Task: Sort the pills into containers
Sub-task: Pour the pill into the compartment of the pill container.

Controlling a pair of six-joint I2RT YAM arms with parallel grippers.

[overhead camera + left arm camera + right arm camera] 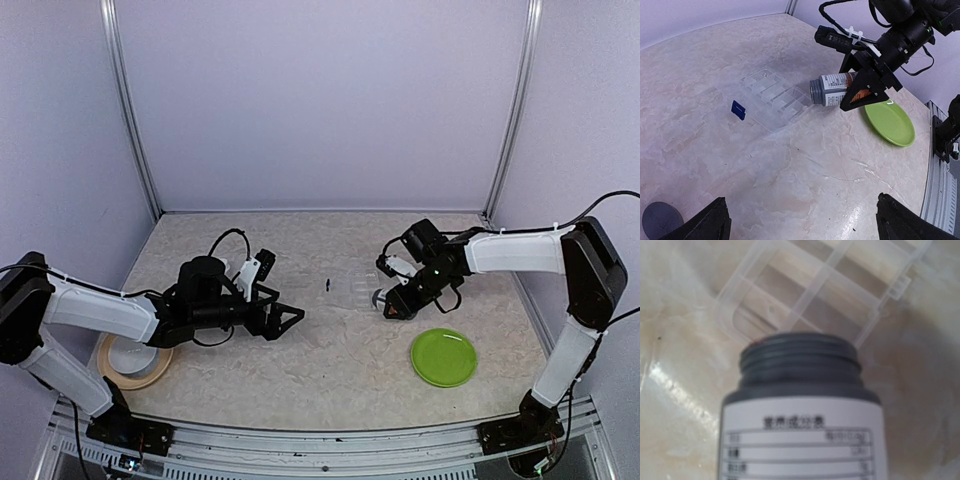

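Broadly, the marbled table (330,395) carries everything, and the clear divided tray (771,96) near its middle serves as the landmark. The right arm reaches in from the tray's right side. Its right gripper (392,300) is clamped on the bottle (832,90), one jaw on each side of the body. The left arm lies to the near left of the tray. Its left gripper (284,315) has its jaws spread wide with nothing between them, pointing toward the tray but well apart from it.

A tan plate (108,372) with a white bowl (135,356) on it sits far to the tray's near left, partly hidden under the left arm. A flat green plate (443,357) lies to the tray's near right.

The bottle is tipped almost onto its side just beside the tray's right edge. Its gray top faces the tray's compartments and its white printed label is turned toward the wrist camera. Whether it touches the tray cannot be told. A small dark blue piece (738,110) stands just beside the tray's left edge.
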